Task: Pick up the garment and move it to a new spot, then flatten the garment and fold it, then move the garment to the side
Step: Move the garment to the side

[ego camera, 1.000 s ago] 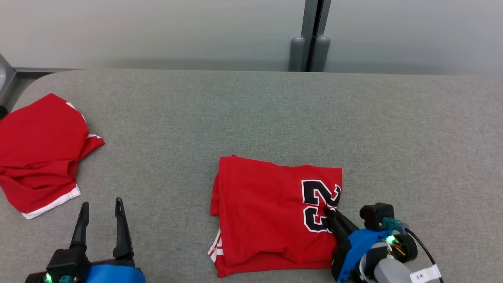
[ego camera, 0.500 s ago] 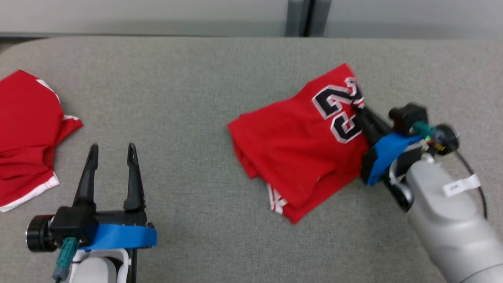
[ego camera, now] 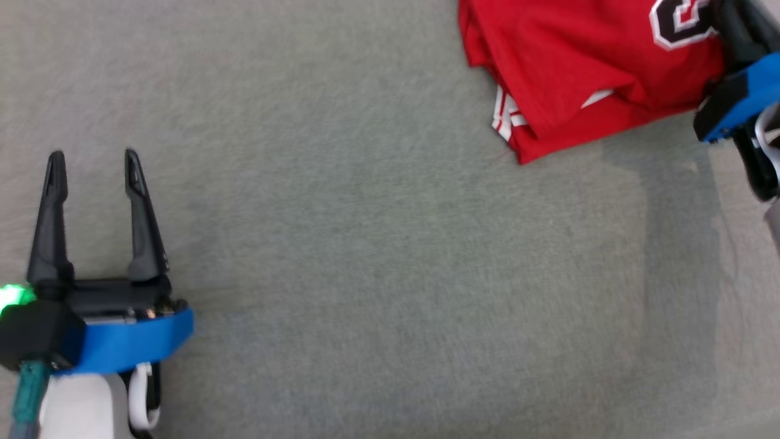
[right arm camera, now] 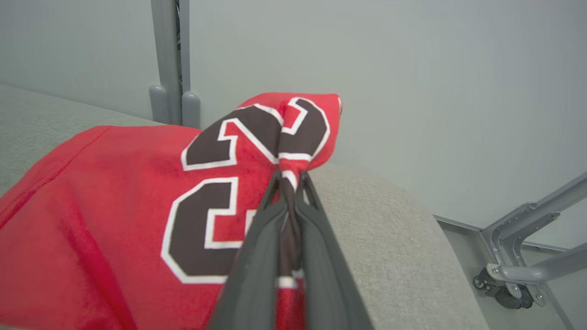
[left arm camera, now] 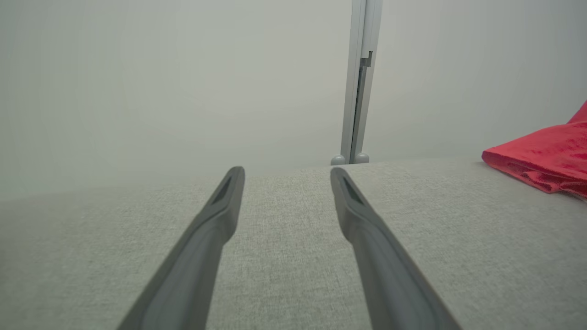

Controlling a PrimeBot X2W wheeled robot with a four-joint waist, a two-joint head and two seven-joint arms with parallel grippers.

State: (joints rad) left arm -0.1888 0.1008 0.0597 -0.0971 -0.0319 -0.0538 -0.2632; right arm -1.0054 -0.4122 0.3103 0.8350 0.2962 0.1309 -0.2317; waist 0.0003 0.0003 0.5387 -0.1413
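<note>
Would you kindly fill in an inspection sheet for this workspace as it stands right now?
Surface: table top, grey woven covering, even.
Job's things: red jersey, folded, lying on the table top, its numbered corner pinched up.
Clutter: nothing seen.
Claws: left claw open above bare covering; right claw shut on the jersey's numbered corner.
Cables: teal cable at the left wrist, apart from the jersey.
Surroundings: pale wall with a grey post; metal frame past the table's end.
</note>
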